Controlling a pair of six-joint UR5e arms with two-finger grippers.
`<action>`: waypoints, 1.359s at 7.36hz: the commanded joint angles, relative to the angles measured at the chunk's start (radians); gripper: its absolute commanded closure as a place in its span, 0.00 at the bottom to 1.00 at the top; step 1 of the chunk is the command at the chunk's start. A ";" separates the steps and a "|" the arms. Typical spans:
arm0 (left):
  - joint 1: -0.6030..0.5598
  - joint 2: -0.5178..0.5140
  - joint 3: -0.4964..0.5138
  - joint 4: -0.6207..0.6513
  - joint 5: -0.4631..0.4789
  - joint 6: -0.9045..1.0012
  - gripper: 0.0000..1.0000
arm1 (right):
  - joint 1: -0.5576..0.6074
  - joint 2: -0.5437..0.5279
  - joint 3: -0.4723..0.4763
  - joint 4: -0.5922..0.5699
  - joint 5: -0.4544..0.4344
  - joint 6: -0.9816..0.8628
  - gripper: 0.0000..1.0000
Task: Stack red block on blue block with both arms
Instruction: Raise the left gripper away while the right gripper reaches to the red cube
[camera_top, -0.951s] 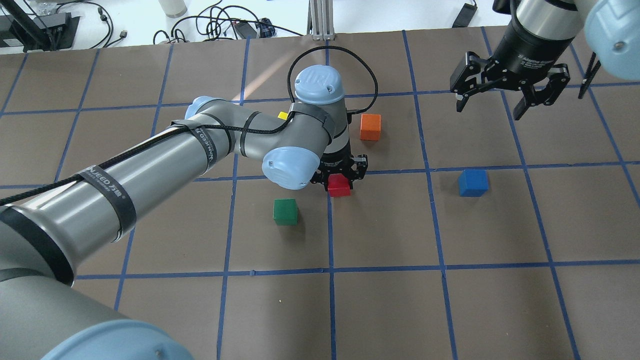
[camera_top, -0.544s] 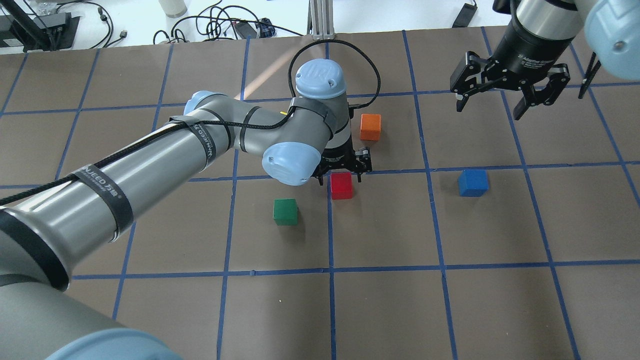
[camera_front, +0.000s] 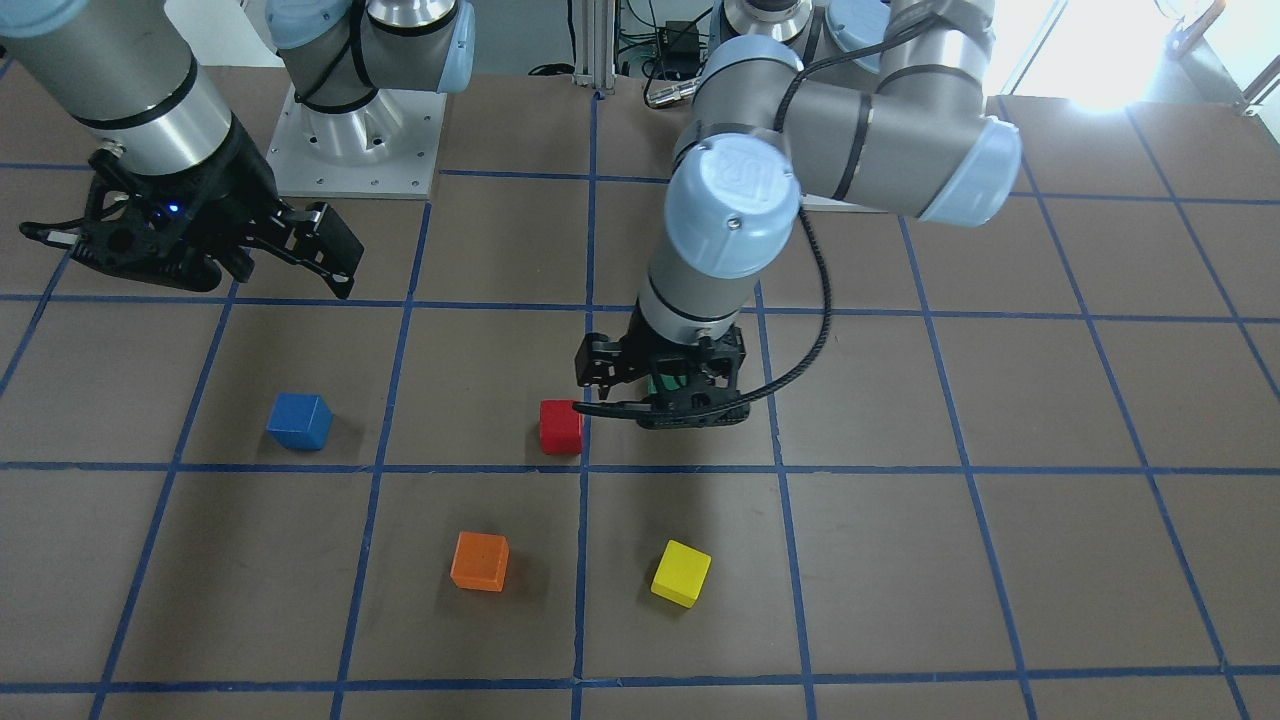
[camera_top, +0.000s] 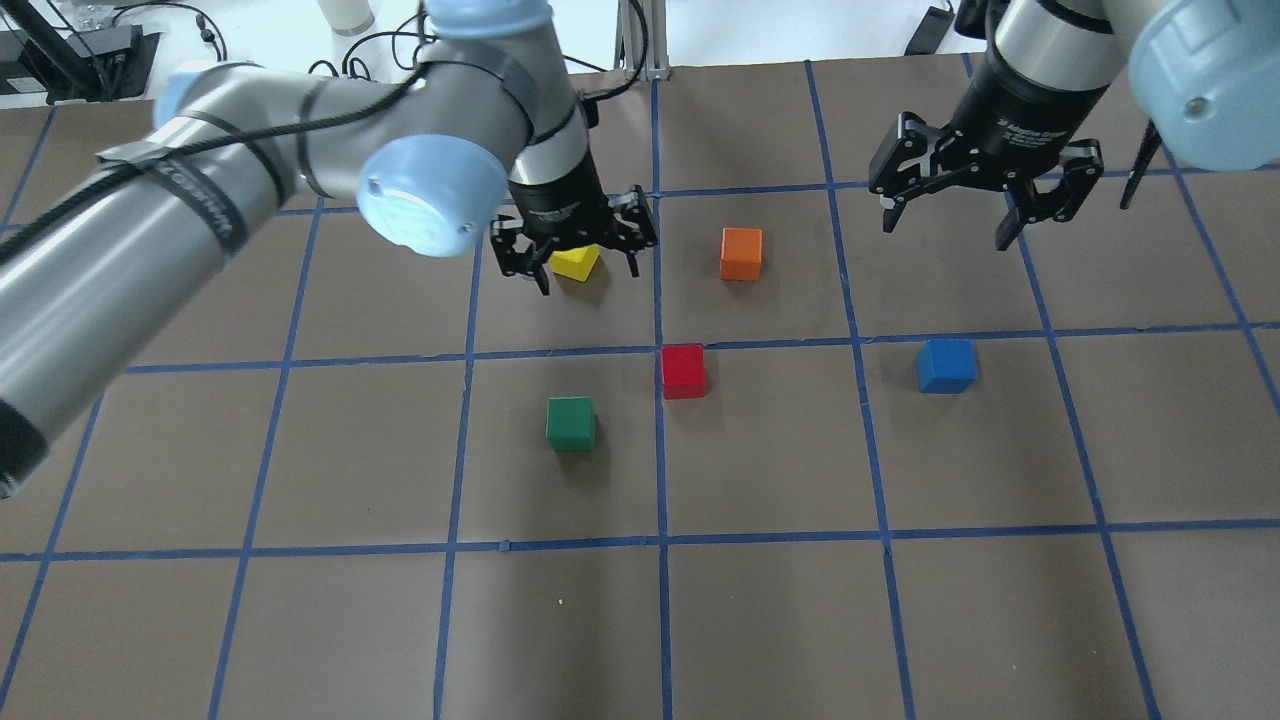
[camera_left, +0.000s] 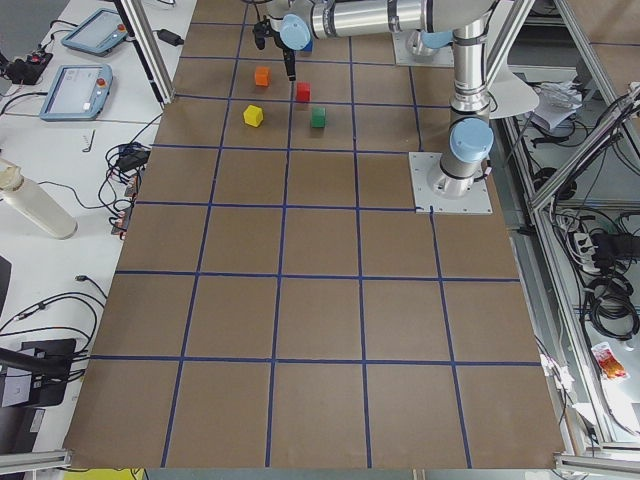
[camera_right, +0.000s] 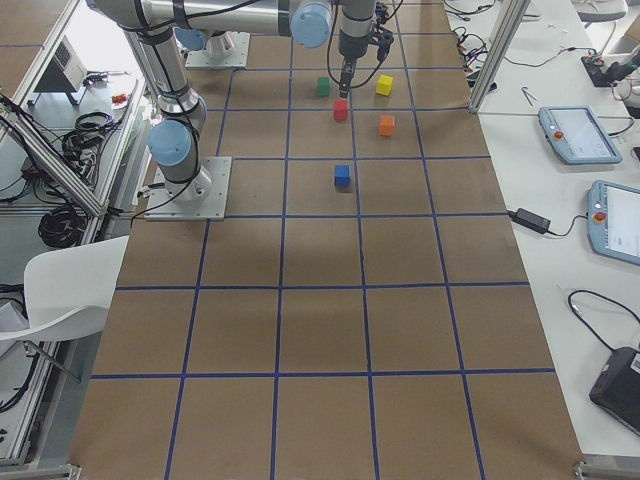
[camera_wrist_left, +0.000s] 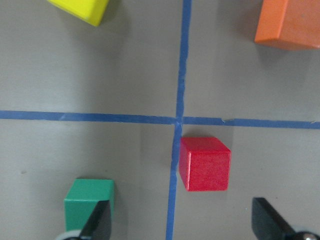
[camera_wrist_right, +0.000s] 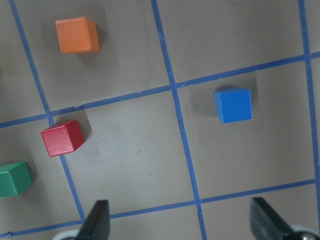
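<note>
**Both jaws open and empty; red block alone on the table**

The left jaws stand wide open with nothing between them, held above the table (camera_top: 760, 620). In the left wrist view their two fingertips (camera_wrist_left: 99, 223) show at the lower edge, the left one partly covering the green cube. Seen from overhead they hang in front of the yellow block (camera_top: 577, 263) and partly cover it. The right jaws are also spread wide and hold nothing, over the far right part of the table. Two arms carry them, the left arm (camera_top: 200, 200) and the right arm (camera_top: 1050, 60).

Five cubes lie on the table, one of each colour. The red block (camera_top: 684, 370) sits flat just right of a crossing of the blue tape lines (camera_top: 660, 450), touched by nothing. The blue block (camera_top: 946, 365) sits in the next square to the right, well apart from it. The green block (camera_top: 571, 422) lies near the red block on its other side. The orange block (camera_top: 741, 253) lies beyond the red block.
</note>
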 joint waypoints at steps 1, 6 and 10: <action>0.142 0.103 0.014 -0.111 0.001 0.052 0.00 | 0.140 0.065 0.058 -0.130 -0.003 0.121 0.00; 0.248 0.233 -0.050 -0.234 0.067 0.249 0.00 | 0.352 0.270 0.262 -0.671 -0.011 0.365 0.00; 0.270 0.262 -0.090 -0.217 0.064 0.277 0.00 | 0.387 0.386 0.253 -0.744 -0.028 0.372 0.00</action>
